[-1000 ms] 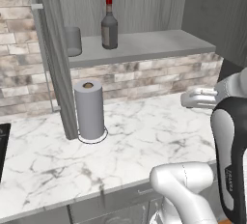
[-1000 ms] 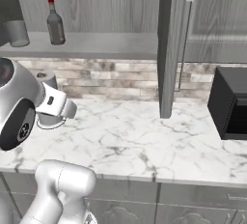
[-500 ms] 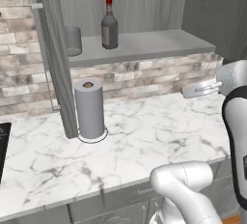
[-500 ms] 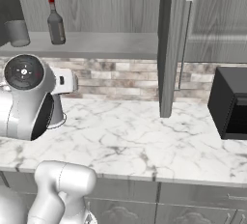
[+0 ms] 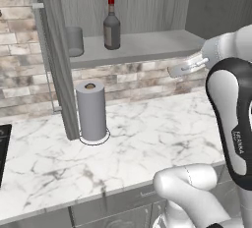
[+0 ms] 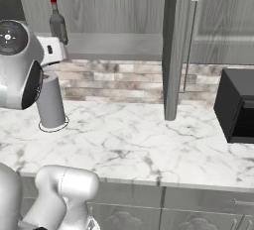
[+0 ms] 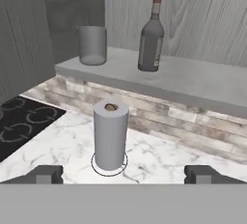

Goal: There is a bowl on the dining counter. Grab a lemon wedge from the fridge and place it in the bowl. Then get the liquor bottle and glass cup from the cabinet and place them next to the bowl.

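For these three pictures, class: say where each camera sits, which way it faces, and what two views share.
Left base view: behind the arm to its left, facing the cabinet shelf; the arm rises at right, gripper open.
Right base view: behind to the right, facing the counter and microwave; the arm at left.
Hand view: on the hand, facing the bottle, cup and paper towel; fingertips at bottom.
All three share the bottle and paper towel.

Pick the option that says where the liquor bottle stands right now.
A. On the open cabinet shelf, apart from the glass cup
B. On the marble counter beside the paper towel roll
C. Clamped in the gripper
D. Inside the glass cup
A: the liquor bottle stands upright on the cabinet shelf, with a clear gap between it and the glass cup.
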Tool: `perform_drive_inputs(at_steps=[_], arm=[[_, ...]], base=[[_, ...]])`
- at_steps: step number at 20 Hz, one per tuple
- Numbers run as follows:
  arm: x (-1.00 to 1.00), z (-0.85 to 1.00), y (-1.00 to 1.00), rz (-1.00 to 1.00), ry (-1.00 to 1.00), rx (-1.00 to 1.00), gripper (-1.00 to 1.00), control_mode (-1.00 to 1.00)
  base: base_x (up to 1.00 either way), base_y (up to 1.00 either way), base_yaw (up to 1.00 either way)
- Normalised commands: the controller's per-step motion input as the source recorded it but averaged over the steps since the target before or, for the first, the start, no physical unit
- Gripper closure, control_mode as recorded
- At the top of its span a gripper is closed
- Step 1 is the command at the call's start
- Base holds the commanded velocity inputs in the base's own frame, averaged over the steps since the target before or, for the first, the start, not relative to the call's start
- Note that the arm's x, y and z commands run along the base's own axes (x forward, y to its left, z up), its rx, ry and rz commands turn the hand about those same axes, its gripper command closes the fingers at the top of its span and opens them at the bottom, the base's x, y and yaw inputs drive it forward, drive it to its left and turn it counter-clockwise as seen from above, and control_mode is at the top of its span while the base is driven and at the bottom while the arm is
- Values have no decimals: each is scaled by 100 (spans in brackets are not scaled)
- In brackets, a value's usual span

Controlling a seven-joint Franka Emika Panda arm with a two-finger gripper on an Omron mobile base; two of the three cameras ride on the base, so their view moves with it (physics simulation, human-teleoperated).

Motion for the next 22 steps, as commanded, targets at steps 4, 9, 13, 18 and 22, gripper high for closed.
perform_drive_inputs(at_steps=[4,9,13,18,22], arm=[[15,26,31,0,-7,-5,-100,-100],[19,0,23,-3,-19,0,-100,-100],[32,4,23,-2,-20,0,-100,-100],[25,9,27,0,-24,0,-100,-100],[4,-3,13,-2,-12,0,-100,-100]], base=[[0,0,0],[0,0,0],[0,0,0],[0,0,0],[0,0,0]])
